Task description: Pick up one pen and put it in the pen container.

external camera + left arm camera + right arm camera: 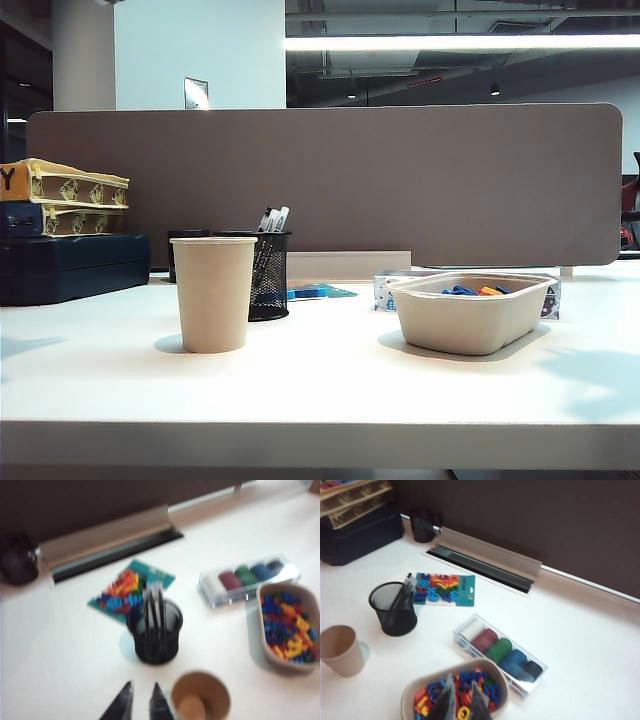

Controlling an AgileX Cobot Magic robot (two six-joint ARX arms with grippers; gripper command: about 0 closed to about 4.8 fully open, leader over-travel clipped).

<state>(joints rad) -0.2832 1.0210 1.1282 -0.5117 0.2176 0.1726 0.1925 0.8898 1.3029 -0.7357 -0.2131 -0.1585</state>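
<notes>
The pen container, a black mesh cup (270, 288), stands just behind the paper cup (213, 293). Black pens with light ends (274, 219) stick out of its top. In the left wrist view the mesh cup (155, 640) with the pens (152, 611) lies beyond my left gripper (142, 690). Its two dark tips stand a narrow gap apart with nothing between them. My right gripper (463, 684) is high up and well short of the beige tray (407, 696), tips slightly apart and empty. The mesh cup (395, 611) and pens (404, 591) are well off to its side. Neither gripper shows in the exterior view.
The paper cup (200, 697) stands well away from the left gripper. The tray (470, 325) holds several coloured plastic letters. A clear box of coloured rolls (500, 652), a teal pack of letters (442, 589), a dark mug (422, 524) and stacked boxes (70, 230) lie further back, before the brown partition (400, 180).
</notes>
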